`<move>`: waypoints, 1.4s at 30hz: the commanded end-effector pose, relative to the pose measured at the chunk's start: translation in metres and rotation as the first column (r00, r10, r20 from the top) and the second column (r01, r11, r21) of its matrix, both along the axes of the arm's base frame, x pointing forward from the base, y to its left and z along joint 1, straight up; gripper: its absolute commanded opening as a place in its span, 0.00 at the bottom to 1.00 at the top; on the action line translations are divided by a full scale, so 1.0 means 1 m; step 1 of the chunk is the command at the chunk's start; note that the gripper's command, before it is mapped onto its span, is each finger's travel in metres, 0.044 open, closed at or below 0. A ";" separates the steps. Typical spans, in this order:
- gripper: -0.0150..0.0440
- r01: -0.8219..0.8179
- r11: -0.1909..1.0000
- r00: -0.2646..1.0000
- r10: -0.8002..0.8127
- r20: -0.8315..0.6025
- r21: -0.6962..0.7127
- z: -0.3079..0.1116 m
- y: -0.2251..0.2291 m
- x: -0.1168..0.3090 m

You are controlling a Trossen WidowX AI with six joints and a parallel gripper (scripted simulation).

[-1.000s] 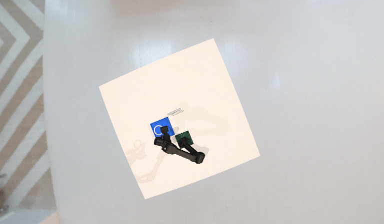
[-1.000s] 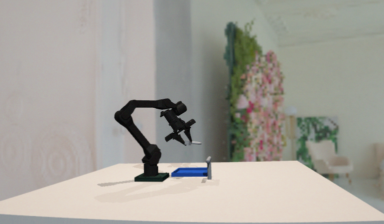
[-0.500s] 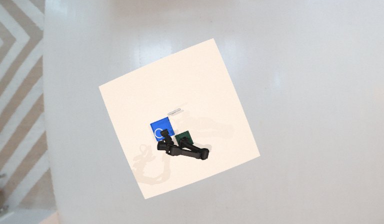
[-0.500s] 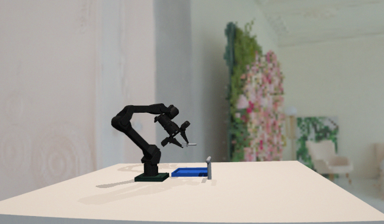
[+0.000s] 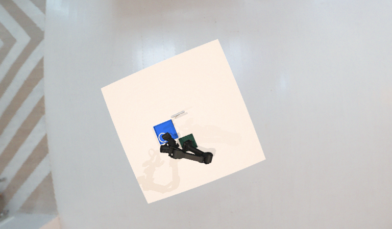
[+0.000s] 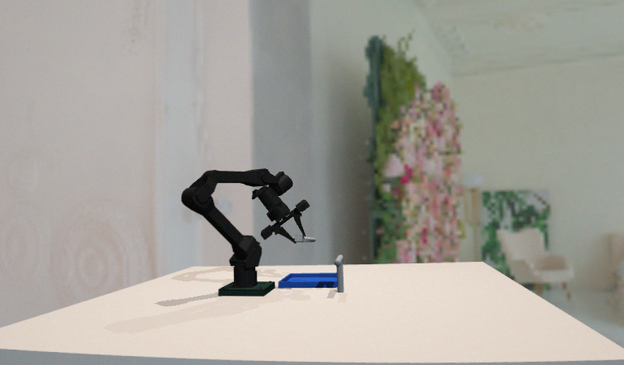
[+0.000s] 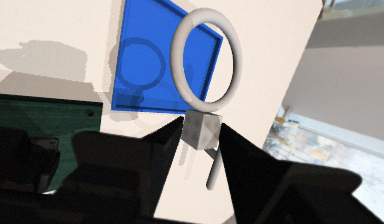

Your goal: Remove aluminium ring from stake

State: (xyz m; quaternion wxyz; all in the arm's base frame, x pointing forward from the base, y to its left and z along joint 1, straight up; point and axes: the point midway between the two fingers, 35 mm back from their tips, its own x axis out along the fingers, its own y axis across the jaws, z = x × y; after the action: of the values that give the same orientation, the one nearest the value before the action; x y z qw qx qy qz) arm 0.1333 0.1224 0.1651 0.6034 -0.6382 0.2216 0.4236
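The light was bright — pale shadows spread over the table (image 5: pixel 202 85) (image 6: pixel 368 328) (image 7: pixel 280 14). Glare whitened the floor (image 5: pixel 318 99) in the top view; the exterior backdrop looked soft — blocky around the flowers (image 6: pixel 432 177).
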 end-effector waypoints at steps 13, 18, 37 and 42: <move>0.25 -0.199 0.973 0.978 0.189 -0.090 -0.116 -0.001 0.007 0.003; 0.25 -0.266 0.954 0.960 0.249 -0.125 -0.141 -0.002 0.009 0.004; 0.25 -0.511 0.844 0.849 0.466 -0.248 -0.164 -0.004 0.018 0.010; 0.25 -0.570 0.807 0.810 0.519 -0.273 -0.154 -0.005 0.020 0.012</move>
State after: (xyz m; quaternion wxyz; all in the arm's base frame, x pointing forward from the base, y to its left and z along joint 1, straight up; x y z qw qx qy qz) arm 0.1427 0.1401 0.1582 0.3591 -0.6909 0.1507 0.6090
